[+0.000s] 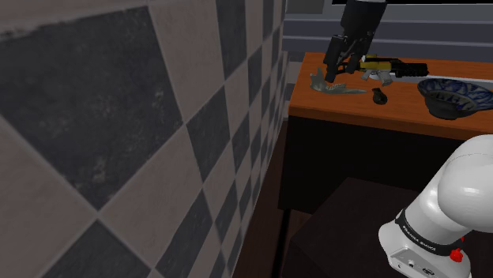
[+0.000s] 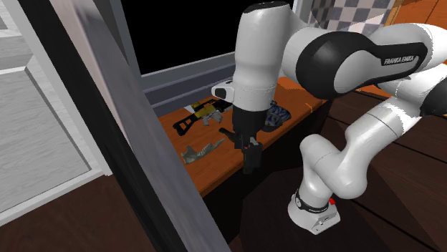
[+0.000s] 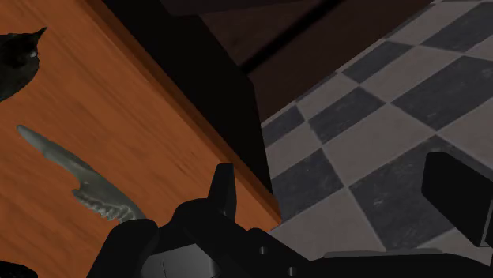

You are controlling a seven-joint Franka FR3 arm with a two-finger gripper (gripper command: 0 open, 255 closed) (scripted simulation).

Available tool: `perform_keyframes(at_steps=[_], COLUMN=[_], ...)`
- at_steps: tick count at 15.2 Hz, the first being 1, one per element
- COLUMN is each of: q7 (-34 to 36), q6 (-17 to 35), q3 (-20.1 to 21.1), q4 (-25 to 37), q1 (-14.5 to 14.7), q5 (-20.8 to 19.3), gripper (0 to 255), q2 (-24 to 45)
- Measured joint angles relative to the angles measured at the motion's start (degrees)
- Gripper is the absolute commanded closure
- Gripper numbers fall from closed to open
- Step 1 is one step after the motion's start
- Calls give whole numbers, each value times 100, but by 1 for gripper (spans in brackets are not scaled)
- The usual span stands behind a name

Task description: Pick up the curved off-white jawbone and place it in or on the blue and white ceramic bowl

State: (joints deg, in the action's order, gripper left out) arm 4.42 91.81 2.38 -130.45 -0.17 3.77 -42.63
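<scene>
Shoulder view: jawbone (image 1: 335,87) is lying at table (image 1: 348,109) end by checkered wall (image 1: 118,118); bowl (image 1: 454,99) at opposite end.
Second exterior view: gripper (image 2: 249,161) is hanging near jawbone, not touching.
Wrist view: fingers (image 3: 223,189) are standing apart, empty; jawbone likely light, stiff, brittle; toothed mid-section suits pinching.

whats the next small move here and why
Probably shift the open gripper sideways toward the jawbone: it lies on the table outside the fingers, not between them, and one finger sits beyond the table's edge.
</scene>
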Motion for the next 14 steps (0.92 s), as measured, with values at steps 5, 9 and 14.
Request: perform_keyframes(at_steps=[5,9,14], q7=[-793,-1828,-3119], q6=[44,167,388], q3=[-386,-848,-1365], q4=[64,293,615], q1=[25,62,91], q5=[-299,-662,-1050], gripper=[0,0,0], q2=[343,968,1796])
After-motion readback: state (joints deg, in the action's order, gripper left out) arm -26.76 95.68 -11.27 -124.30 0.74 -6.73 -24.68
